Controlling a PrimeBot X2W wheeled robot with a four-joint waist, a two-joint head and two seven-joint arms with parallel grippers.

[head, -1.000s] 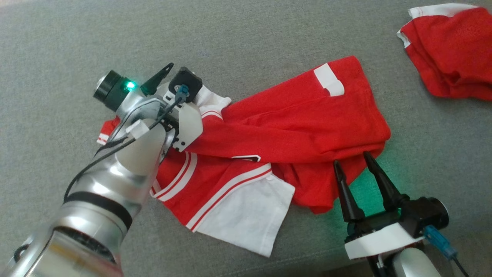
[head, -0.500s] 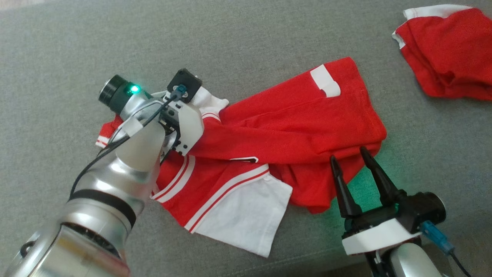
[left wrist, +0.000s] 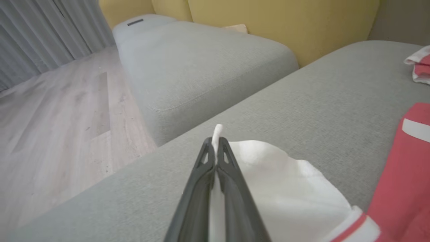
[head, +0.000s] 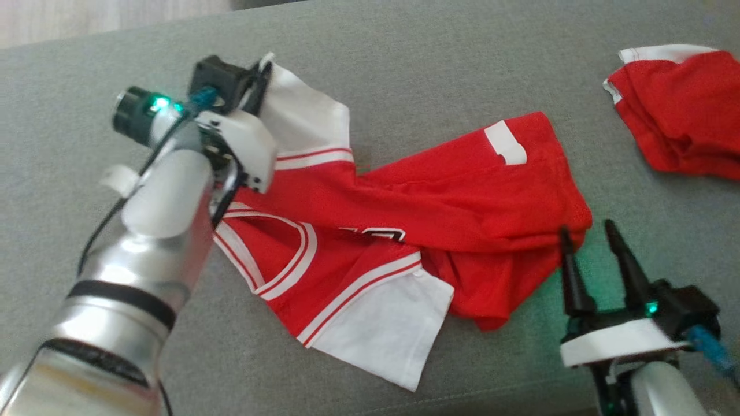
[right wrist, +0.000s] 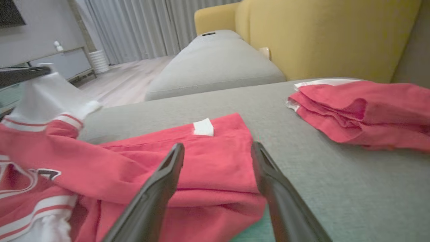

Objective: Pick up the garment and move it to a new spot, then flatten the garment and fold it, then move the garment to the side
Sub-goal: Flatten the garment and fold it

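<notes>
A red garment with white sleeves and striped trim lies crumpled across the grey sofa seat. My left gripper is shut on the edge of one white sleeve, holding it raised at the garment's far left end. That sleeve spreads out beside the pinching fingers. My right gripper is open at the garment's near right corner, its fingers straddling the red hem without closing on it.
A second red garment, folded, lies at the seat's far right. Beyond the seat's left edge are a wooden floor, another grey cushion and a yellow backrest.
My left gripper has lifted and pulled the white sleeve up and away to the far left, stretching the garment. The head camera has shifted. The right gripper stays open at the hem.
</notes>
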